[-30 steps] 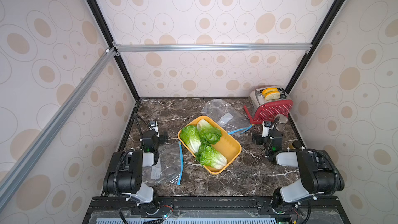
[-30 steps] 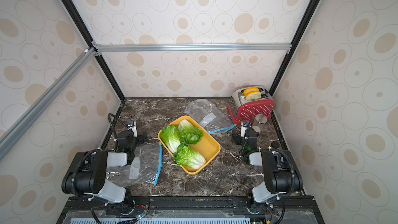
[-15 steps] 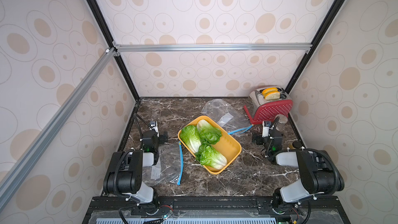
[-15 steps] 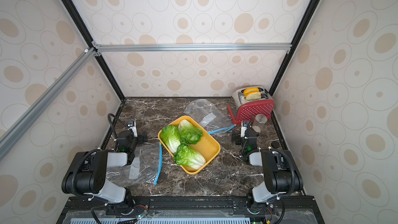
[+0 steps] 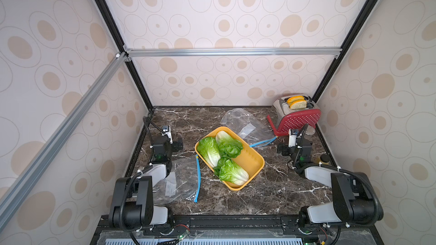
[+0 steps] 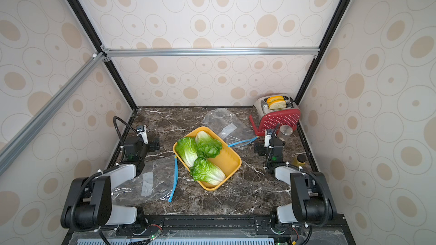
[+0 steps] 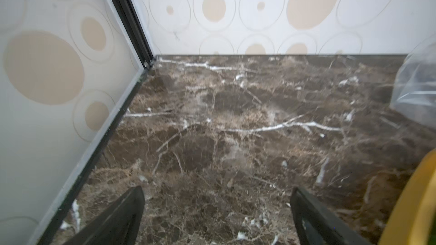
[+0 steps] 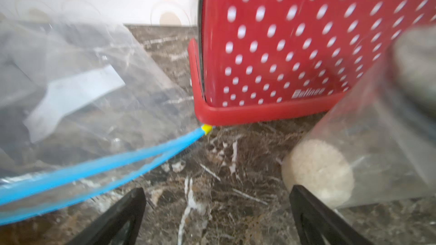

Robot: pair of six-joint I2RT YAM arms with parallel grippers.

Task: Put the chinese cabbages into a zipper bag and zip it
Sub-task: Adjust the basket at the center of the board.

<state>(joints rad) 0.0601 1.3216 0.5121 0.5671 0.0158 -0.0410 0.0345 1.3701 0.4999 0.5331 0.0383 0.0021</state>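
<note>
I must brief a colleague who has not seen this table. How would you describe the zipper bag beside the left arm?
Find the yellow tray in the middle of the marble table. On its side toward the left arm lies a flat clear zipper bag. Unlike the crumpled bag by the toaster, its blue strip lies straight.

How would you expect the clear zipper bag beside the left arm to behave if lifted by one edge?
The zipper bag looks thin and wrinkled, so it would probably flop and fold. It lies flat and seems empty, so likely light. Its glossy film might slip.
</note>
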